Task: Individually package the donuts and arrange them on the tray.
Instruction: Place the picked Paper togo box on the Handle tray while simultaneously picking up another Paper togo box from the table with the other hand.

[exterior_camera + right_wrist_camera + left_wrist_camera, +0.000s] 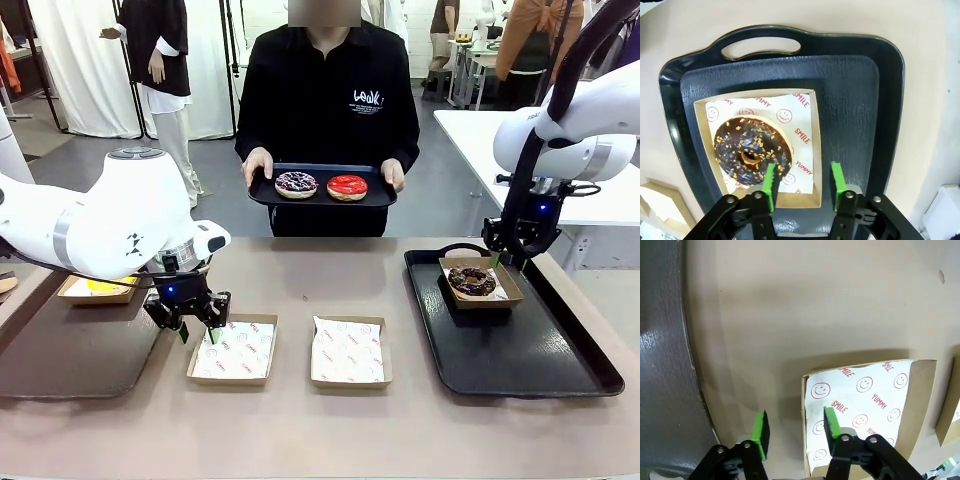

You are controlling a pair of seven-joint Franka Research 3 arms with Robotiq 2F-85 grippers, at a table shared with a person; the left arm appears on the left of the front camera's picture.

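Your right pincer (802,172), released, straddles the donut (751,150)'s box (790,201) at 3 o'clock; left pincer (795,420), released, straddles an empty box (921,390) for gripping.

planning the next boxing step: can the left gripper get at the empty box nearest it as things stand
Probably yes: the left gripper hangs open over one side wall of the empty box, a pad on either side, with nothing in between.
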